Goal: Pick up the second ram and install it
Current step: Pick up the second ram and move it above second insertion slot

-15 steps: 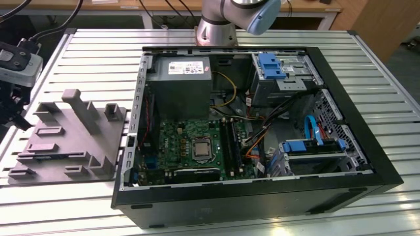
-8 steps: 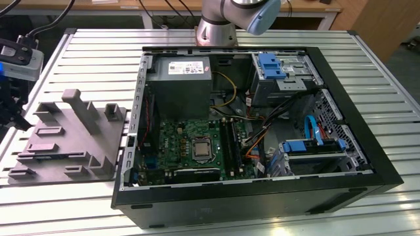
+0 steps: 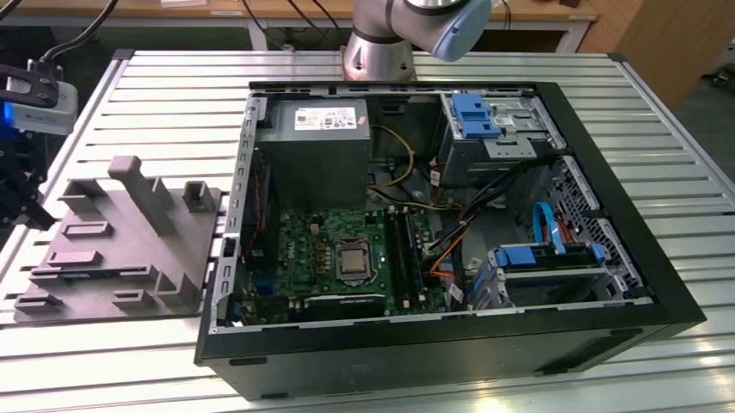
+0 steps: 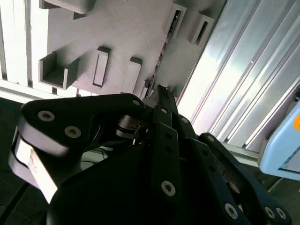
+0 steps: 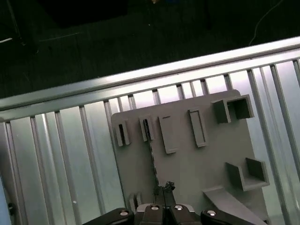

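Observation:
The second ram (image 5: 152,157) is a thin dark stick standing on edge in a slot of the grey moulded tray (image 5: 197,164). In the second wrist view the second ram (image 4: 165,44) shows as a narrow strip on the tray (image 4: 126,33). My gripper (image 5: 166,186) hangs above the tray, in line with the stick, its fingers drawn together with nothing visible between them. In the second wrist view my gripper (image 4: 159,90) points down at the stick's near end. In the exterior view my gripper (image 3: 26,209) is by the tray's (image 3: 126,249) left edge.
An open black computer case (image 3: 460,344) lies on the slatted metal table (image 3: 172,95), on the exterior view's right of the tray. Inside are the motherboard with its memory sockets (image 3: 402,245), a power supply (image 3: 316,146) and blue drive cages. The arm's base (image 3: 379,43) stands behind the case.

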Robot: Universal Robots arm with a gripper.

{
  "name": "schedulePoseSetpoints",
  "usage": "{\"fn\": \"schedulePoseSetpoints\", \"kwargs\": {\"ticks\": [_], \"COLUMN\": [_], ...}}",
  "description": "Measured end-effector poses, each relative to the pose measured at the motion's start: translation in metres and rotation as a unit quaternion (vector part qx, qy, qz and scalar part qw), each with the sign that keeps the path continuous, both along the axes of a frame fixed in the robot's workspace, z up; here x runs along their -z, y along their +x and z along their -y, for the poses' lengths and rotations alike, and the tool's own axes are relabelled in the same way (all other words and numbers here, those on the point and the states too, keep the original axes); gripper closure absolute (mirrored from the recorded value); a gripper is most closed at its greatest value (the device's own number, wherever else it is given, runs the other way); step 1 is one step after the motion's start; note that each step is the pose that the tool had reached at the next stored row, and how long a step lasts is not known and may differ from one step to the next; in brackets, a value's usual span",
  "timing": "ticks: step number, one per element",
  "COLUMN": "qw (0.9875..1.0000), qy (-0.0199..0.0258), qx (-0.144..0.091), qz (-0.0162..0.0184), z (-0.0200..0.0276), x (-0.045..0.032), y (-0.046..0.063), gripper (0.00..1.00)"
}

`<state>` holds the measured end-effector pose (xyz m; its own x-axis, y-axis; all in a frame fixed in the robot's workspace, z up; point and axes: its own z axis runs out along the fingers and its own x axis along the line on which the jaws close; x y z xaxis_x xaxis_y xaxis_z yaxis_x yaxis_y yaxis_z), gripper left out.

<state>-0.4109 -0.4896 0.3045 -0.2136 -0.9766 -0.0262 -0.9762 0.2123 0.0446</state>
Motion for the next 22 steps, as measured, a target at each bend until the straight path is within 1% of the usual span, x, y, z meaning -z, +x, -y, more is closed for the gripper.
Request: {"fn": "schedulePoseSetpoints", "kwargs": {"ticks": [2,5,11,22], "qw": [0.9998,0.999,0.999,0.9989], "qy": [0.0,0.0,0.0002,0.0004], "qx": [-0.018,-0.044,-0.045,-0.047], "qz": [0.0,0.0,0.0004,0.0006], "z": [0.0,0.0,-0.0001,0.0], "x": [0.0011,0.0023,0.0034,0.0226], "y": [0.0,0.0,0.0,0.0], "gripper": [0.9,0.9,0.9,0.9]}}
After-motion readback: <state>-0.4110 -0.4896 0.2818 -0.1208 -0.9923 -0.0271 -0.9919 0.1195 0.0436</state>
